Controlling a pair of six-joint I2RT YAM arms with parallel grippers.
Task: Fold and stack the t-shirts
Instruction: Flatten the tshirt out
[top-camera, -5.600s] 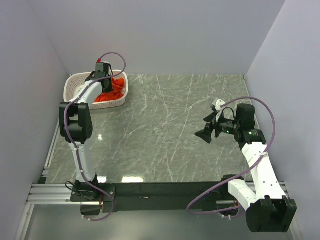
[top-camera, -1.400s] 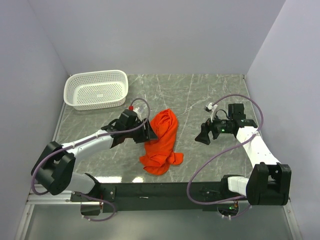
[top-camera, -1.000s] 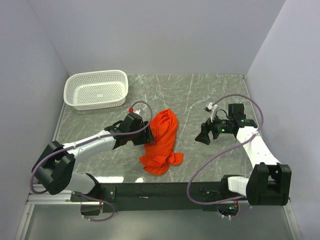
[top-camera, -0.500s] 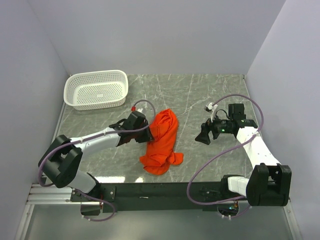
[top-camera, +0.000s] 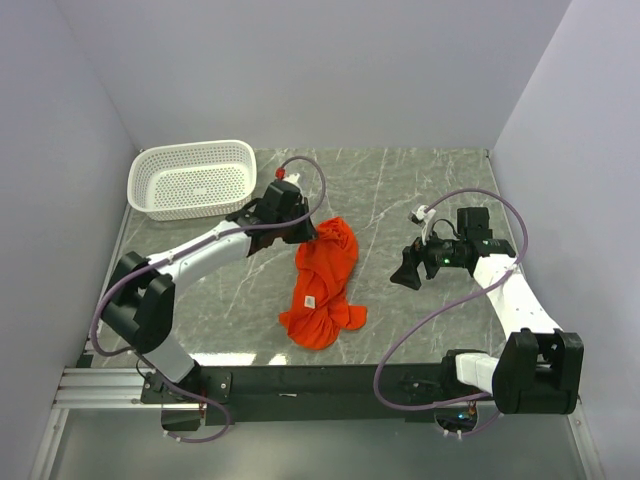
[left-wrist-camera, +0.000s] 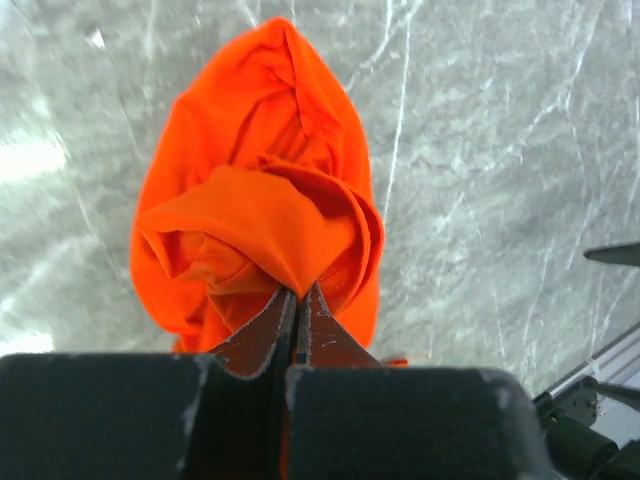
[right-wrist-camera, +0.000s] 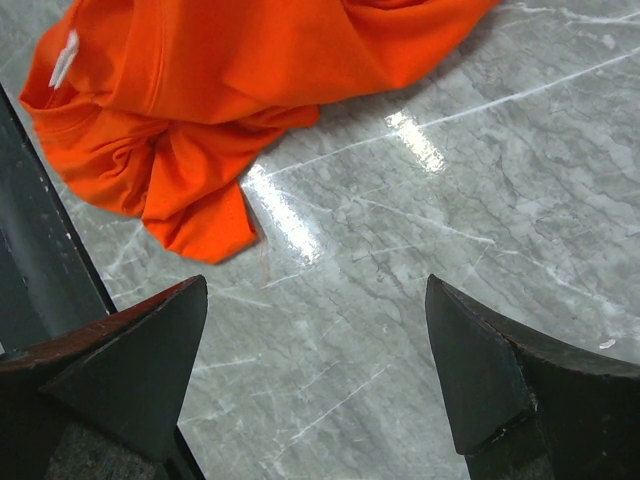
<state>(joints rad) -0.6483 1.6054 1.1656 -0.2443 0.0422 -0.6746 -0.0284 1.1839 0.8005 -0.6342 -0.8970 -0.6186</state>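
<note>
- One bright orange-red soft cloth t-shirt (top-camera: 325, 285) lies crumpled in a long, rumpled heap mid-worktop, with one small white neck label (top-camera: 310, 300) showing.
- One glossy grey marbled worktop (top-camera: 420, 190) carries one white perforated plastic basket (top-camera: 192, 180), rounded-rectangular, at its far left corner.
- There are two pairs of dark, wedge-shaped fingers. The left fingers (left-wrist-camera: 315, 325) pinch a t-shirt fold. The right fingers (top-camera: 408, 268) are spread wide, near the cloth but not touching it.

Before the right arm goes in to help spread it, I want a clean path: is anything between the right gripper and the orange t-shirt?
Nothing visible. Only bare table lies between the open right gripper and the t-shirt; the left gripper pinches its far end, off that path.
</note>
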